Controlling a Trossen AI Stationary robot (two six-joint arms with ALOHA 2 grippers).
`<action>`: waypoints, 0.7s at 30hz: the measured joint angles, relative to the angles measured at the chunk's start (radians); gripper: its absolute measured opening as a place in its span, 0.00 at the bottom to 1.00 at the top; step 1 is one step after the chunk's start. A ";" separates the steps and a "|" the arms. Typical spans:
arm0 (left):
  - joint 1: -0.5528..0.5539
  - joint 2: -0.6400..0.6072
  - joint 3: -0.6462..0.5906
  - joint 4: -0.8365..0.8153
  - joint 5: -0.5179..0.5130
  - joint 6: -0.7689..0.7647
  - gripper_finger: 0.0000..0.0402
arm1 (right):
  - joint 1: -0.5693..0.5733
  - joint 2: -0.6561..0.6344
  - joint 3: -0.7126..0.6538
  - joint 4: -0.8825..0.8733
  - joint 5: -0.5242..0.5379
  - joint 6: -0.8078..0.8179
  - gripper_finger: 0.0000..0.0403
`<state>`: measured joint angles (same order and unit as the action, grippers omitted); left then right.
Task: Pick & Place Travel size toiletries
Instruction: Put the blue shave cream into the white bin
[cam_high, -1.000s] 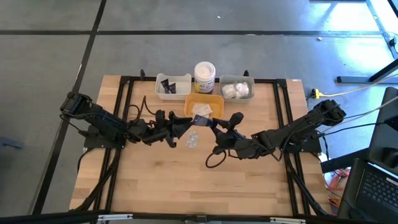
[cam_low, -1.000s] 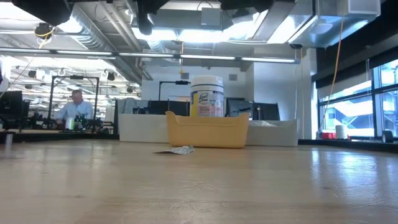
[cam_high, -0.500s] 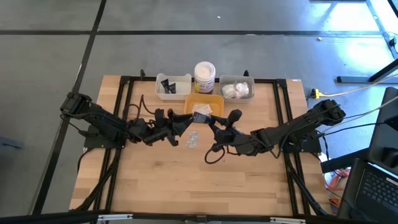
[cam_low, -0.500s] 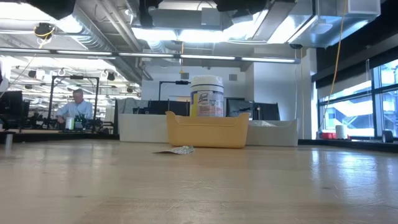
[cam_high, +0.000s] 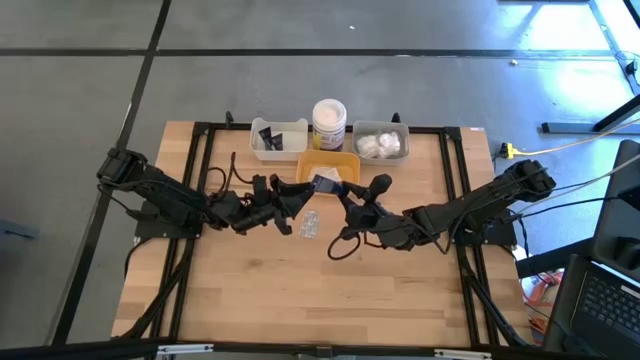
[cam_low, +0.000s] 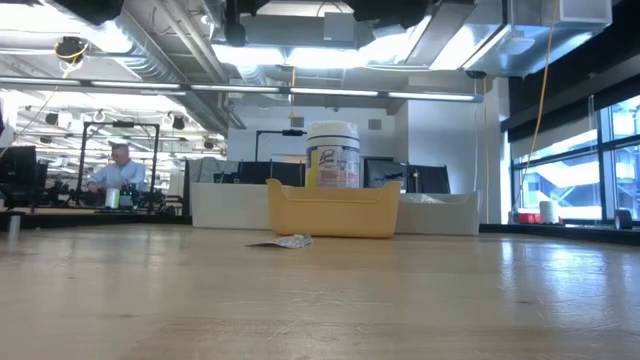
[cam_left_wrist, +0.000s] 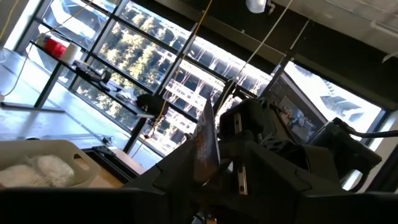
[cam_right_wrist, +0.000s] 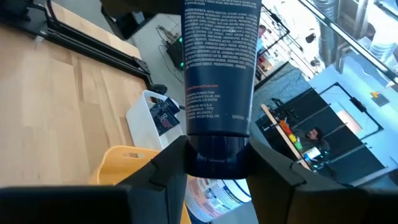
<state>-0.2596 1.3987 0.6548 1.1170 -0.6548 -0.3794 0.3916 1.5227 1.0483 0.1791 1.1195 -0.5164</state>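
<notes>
- black tube (cam_right_wrist: 219, 81) clamped by its cap in the right pincer (cam_high: 334, 186), long axis running straight out from the fingers, over the yellow tray (cam_high: 345, 163).
- the same tube's flat end edge-on in the left pincer (cam_high: 296, 197).
- one sachet (cam_high: 309, 226) flat on the desk (cam_high: 260, 290).
- three trays, one jar (cam_high: 329, 122).

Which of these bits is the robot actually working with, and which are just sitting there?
In the job:
- black tube, in the right gripper
- the same tube's flat end, in the left gripper
- packet, loose on the table
- small items in the white tray, yellow tray, grey tray

Lying about:
- yellow-labelled jar
- laptop
</notes>
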 joint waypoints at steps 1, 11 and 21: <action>0.000 0.000 0.000 0.000 0.000 0.000 0.35 | 0.001 0.000 0.000 0.000 0.006 -0.003 0.35; 0.000 0.000 0.000 -0.010 0.000 0.000 0.23 | 0.003 0.000 0.000 0.000 -0.010 0.000 0.35; 0.000 0.000 0.000 -0.034 -0.006 0.026 0.09 | 0.003 0.000 0.000 0.000 -0.010 0.000 0.33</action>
<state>-0.2596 1.3987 0.6548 1.0826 -0.6606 -0.3530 0.3943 1.5227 1.0482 0.1791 1.1093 -0.5159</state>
